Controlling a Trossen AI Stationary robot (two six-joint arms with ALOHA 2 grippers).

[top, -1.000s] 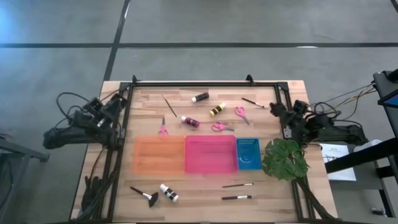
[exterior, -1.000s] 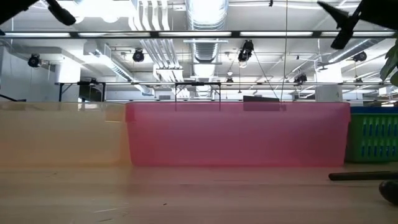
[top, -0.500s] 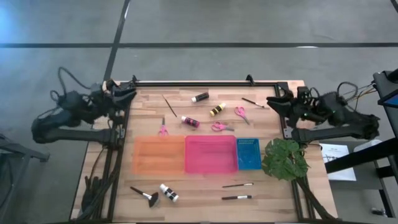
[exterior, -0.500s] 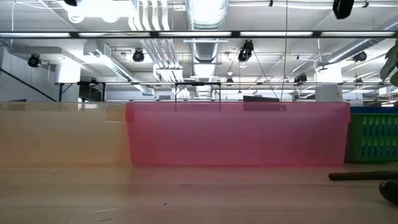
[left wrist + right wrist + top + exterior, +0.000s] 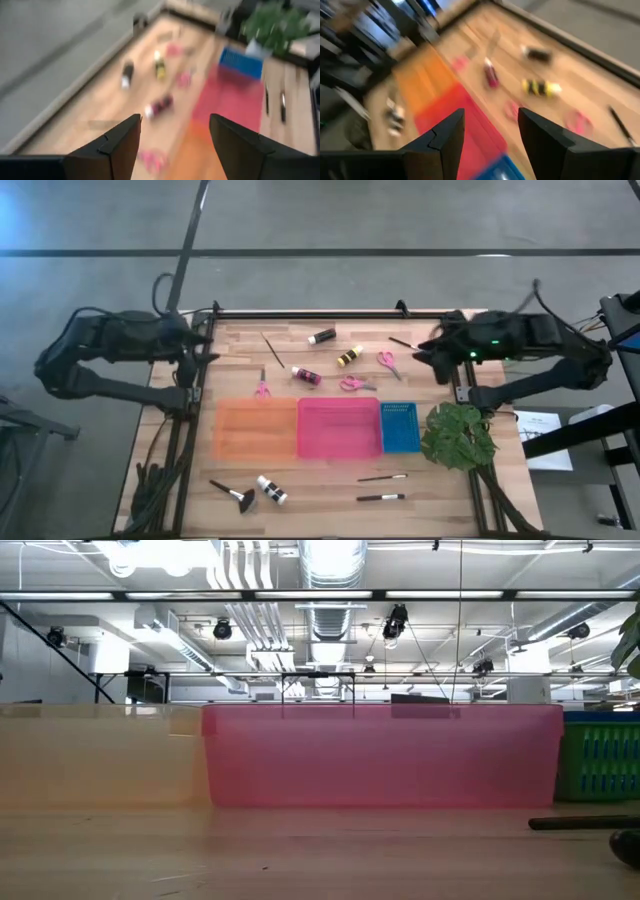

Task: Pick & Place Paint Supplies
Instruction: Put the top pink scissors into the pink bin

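Observation:
The paint supplies lie loose on the wooden table. On its far half are a black bottle (image 5: 321, 336), a yellow bottle (image 5: 349, 356), a pink bottle (image 5: 305, 375), pink scissors (image 5: 388, 362) and thin brushes (image 5: 272, 348). Near the front edge lie a white bottle (image 5: 271, 489) and more brushes (image 5: 383, 477). My left gripper (image 5: 205, 342) hovers open at the far left corner, my right gripper (image 5: 425, 352) open at the far right. In the wrist views the left gripper (image 5: 175, 135) and right gripper (image 5: 490, 125) have nothing between their fingers.
An orange tray (image 5: 257, 428), a pink tray (image 5: 338, 428) and a blue tray (image 5: 400, 426) stand in a row across the table's middle. A green plant (image 5: 458, 435) sits at the right edge. A black frame rail (image 5: 320, 312) runs along the far edge.
Both arms have lifted out of their folded rest at the table's sides and swung up and inward over the far corners. The supplies and trays have stayed where they were.

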